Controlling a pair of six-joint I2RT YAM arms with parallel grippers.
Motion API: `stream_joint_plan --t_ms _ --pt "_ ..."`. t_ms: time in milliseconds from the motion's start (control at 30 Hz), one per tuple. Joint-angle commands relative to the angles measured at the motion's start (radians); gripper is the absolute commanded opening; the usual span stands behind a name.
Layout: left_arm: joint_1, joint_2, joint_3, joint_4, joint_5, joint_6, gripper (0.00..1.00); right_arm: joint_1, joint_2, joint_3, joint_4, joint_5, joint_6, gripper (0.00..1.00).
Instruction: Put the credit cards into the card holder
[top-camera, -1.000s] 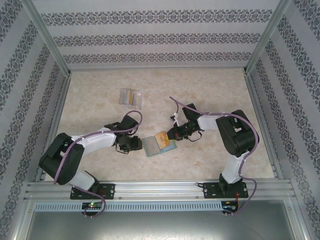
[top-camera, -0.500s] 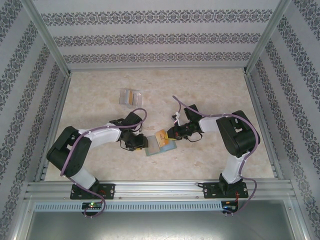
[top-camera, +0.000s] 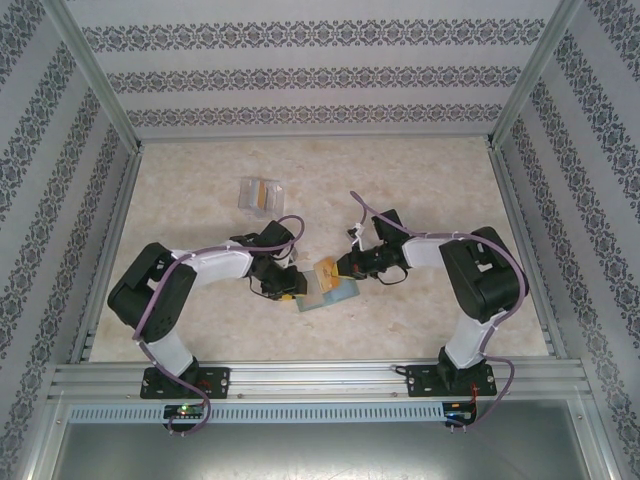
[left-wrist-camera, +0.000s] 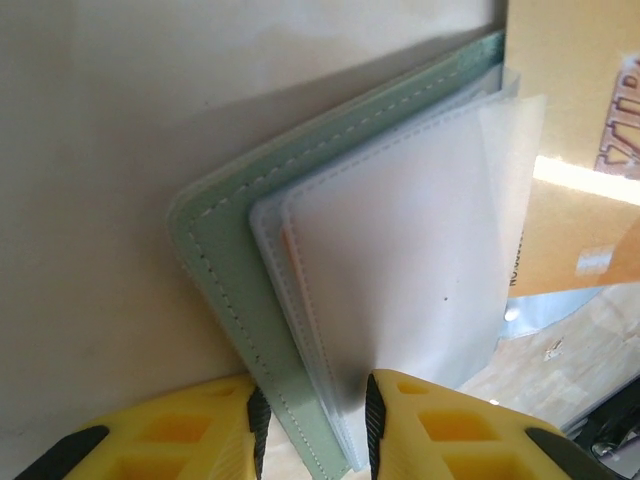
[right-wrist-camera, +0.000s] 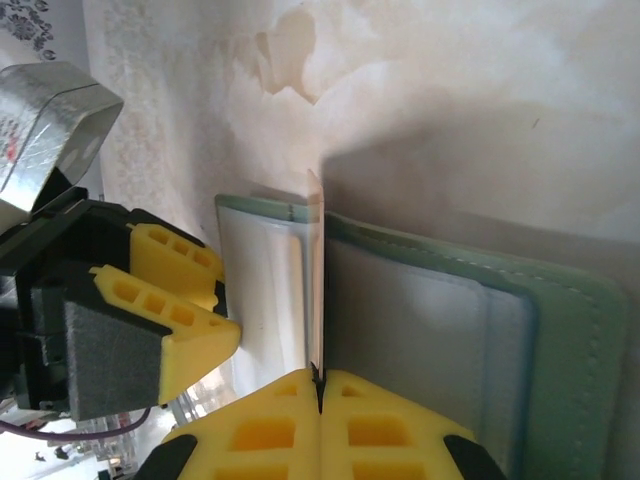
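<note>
Right hand (right-wrist-camera: 320, 385) is closed on the thin orange-yellow credit card (top-camera: 324, 272), held edge-on over the open sage-green card holder (left-wrist-camera: 225, 290) mid-table; insertion is judged unfinished. Left hand (left-wrist-camera: 312, 425) is closing at the holder's edge.

Card holder (left-wrist-camera: 235, 290): sage-green cover, pale stitching, frosted clear sleeves. Credit card (left-wrist-camera: 575, 150): orange-yellow. Gripper fingers (right-wrist-camera: 170, 290): yellow. Table (top-camera: 430, 180): beige marbled. Walls (top-camera: 300, 75): grey damask stripes.
</note>
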Motion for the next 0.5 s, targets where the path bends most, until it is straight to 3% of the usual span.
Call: stream_joint_plan --t_ms 0,467 --pt "-0.029 0.053 0.013 0.116 0.031 0.029 0.34 -0.012 -0.038 -0.033 -0.001 0.003 0.006 0.00" --pt "-0.020 0.071 -0.002 0.112 0.014 0.016 0.33 0.008 -0.063 -0.129 0.089 0.001 0.049 0.00"
